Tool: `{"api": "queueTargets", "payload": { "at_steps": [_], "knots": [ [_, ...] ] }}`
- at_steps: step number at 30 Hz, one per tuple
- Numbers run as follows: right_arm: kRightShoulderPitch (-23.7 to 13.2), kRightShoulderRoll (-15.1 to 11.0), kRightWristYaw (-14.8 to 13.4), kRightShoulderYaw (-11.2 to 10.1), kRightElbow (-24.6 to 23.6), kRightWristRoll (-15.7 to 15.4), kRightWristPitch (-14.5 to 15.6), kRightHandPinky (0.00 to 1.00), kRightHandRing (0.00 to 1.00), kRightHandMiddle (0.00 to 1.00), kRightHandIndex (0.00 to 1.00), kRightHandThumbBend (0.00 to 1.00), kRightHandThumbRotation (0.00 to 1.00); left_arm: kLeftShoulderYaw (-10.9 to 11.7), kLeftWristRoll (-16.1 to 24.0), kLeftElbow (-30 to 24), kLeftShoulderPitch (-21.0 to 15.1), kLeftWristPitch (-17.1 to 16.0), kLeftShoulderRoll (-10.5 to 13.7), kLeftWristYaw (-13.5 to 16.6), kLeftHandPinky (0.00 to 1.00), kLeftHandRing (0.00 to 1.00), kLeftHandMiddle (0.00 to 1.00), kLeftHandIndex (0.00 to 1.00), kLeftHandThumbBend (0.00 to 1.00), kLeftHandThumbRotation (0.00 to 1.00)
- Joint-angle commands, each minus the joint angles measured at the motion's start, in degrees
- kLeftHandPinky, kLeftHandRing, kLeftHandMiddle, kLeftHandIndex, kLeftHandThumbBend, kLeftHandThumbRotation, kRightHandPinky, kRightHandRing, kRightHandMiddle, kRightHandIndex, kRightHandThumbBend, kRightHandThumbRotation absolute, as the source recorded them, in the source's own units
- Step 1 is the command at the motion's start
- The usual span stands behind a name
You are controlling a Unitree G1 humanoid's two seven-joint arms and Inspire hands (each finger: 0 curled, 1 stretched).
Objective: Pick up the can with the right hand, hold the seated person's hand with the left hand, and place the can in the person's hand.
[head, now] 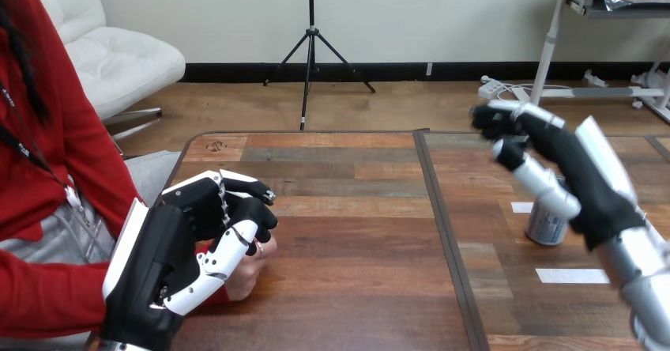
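A silver can [546,226] stands upright on the right half of the wooden table [355,240]. My right hand [589,185] hovers just over it, open, with the fingers reaching left above the can and the thumb crossing in front of its top. The hand hides the can's upper part. At the table's left edge, the fingers and thumb of my left hand [170,248] are curled above the person's hand [251,266], which rests on the table. Only a small part of the person's hand shows beneath my thumb.
Two white tape marks lie on the table, one [521,207] left of the can and one [570,275] in front of it. A dark seam [439,224] divides the tabletop from far edge to near edge. The person's red sleeve [47,296] lies along the left side.
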Motion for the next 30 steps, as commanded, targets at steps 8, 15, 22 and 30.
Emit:
{"api": "queueTargets", "payload": {
  "at_steps": [8,15,22,30],
  "knots": [
    [-11.1,-4.3,-4.7,-0.3,9.6,-4.0,-1.0,0.71,0.77,0.78,0.79,0.81,1.0,0.5,0.2,-1.3,-3.0,-0.7,-0.3,0.4,0.3,0.42,0.47,0.52,0.29,0.45],
    [-15.0,-6.1,-6.5,0.8,15.0,-6.7,0.3,0.73,0.79,0.81,0.81,0.84,1.0,0.5,-0.4,-1.0,-3.3,-1.0,-0.1,0.0,0.3,0.42,0.47,0.52,0.29,0.45],
    [-17.8,-7.2,-8.0,1.9,18.4,-9.1,3.4,0.75,0.82,0.84,0.82,0.91,1.0,0.6,-0.5,-0.5,-3.7,-1.5,0.0,-0.2,0.31,0.42,0.47,0.52,0.28,0.44],
    [-21.2,-8.5,-8.9,3.2,23.2,-11.1,4.6,0.76,0.83,0.85,0.85,0.93,1.0,0.7,-0.7,-0.3,-3.9,-1.5,-0.1,-0.3,0.31,0.42,0.47,0.52,0.28,0.43]
  ]
}}
